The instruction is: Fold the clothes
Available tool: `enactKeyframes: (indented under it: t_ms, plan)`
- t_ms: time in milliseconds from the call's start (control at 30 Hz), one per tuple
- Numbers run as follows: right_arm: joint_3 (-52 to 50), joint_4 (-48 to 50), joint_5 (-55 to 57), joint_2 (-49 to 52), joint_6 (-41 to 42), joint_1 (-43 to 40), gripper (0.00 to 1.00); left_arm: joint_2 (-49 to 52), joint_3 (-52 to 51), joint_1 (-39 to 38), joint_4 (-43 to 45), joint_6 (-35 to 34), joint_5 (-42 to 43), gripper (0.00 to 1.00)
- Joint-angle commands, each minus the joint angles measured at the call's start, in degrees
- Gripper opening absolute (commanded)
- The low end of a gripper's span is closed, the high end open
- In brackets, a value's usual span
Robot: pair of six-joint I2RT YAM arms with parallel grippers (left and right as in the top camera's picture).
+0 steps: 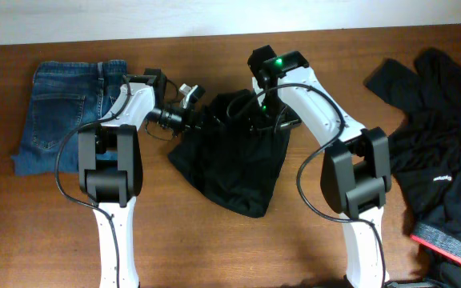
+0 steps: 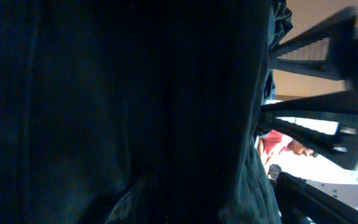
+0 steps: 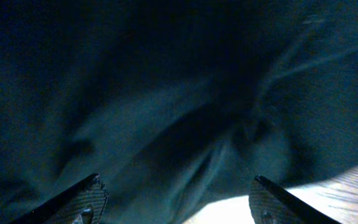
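A black garment (image 1: 232,164) lies bunched in a rough triangle at the table's middle, its top edge lifted between the two arms. My left gripper (image 1: 192,104) is at its upper left corner. In the left wrist view black cloth (image 2: 135,112) fills nearly the whole frame and the open fingers show at the right. My right gripper (image 1: 253,108) is at the garment's top. Its fingers (image 3: 86,196) stand wide apart and open, with dark folds of the garment (image 3: 179,112) between and beyond them, not pinched. Folded blue jeans (image 1: 64,112) lie flat at the far left.
A second heap of black clothing (image 1: 442,136) with a grey and red band (image 1: 454,244) covers the table's right end. Bare brown wood (image 1: 214,256) runs along the front edge. Both arm bases stand at the front, either side of the middle garment.
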Motion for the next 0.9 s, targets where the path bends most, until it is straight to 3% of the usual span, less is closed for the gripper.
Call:
enactKeyframes:
  t_ms: [0, 333, 767, 867]
  plan:
    - [-0.1, 0.5, -1.4, 3.7, 0.7, 0.7, 0.78, 0.8, -0.6, -0.8, -0.5, 1.2, -0.9, 0.99]
    - [-0.1, 6.6, -13.1, 5.5, 0.6, 2.3, 0.79, 0.8, -0.6, -4.7, -0.5, 1.2, -5.4, 0.99]
    - [-0.1, 10.3, -18.0, 5.5, 1.7, 2.2, 0.79, 0.8, -0.6, -5.4, -0.5, 1.2, -5.4, 0.99]
    - [-0.1, 10.8, -18.0, 5.5, 1.7, 1.4, 0.79, 0.8, -0.6, -5.4, -0.4, 1.2, -5.4, 0.9]
